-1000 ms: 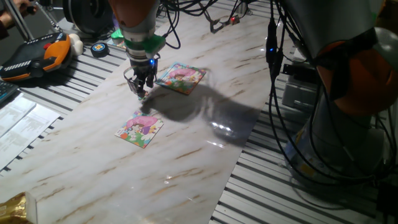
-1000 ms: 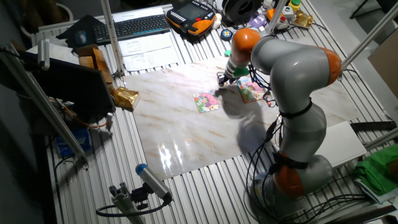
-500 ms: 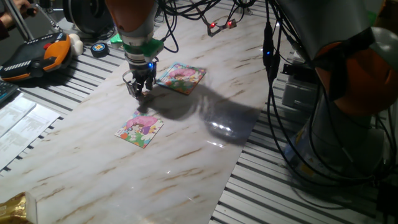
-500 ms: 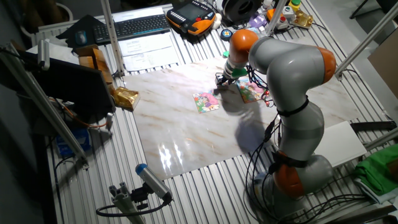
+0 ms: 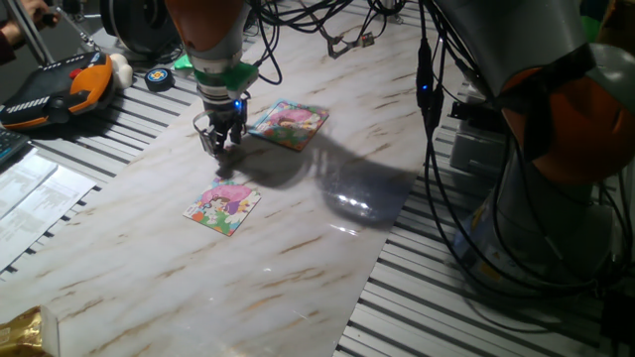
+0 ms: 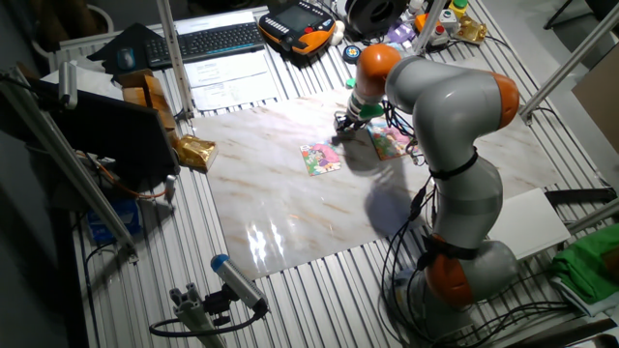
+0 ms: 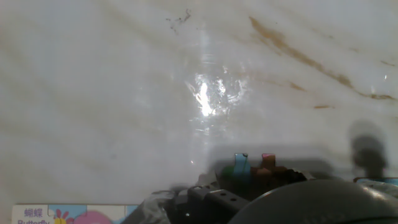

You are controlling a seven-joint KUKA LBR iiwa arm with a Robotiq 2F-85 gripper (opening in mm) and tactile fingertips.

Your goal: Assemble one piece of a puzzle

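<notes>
My gripper (image 5: 220, 149) hangs just above the marble table (image 5: 298, 248), between two small colourful puzzle boards: one (image 5: 288, 123) to its right and one (image 5: 222, 206) in front of it. Its fingers stand partly open, and a tiny pale piece seems to be at the tips, too small to make out clearly. In the other fixed view the gripper (image 6: 338, 124) is between the same boards (image 6: 320, 158) (image 6: 391, 141). The hand view shows bare marble with a glare spot, and a corner of a board (image 7: 68, 213) at the bottom left.
A black round disc (image 5: 159, 77) and an orange-black teach pendant (image 5: 55, 91) lie beyond the table's far left edge. A keyboard (image 6: 218, 41), papers and a gold foil bag (image 6: 196, 151) are on the slatted bench. Cables hang over the back of the table.
The gripper has stayed almost where it was. The boards have not moved.
</notes>
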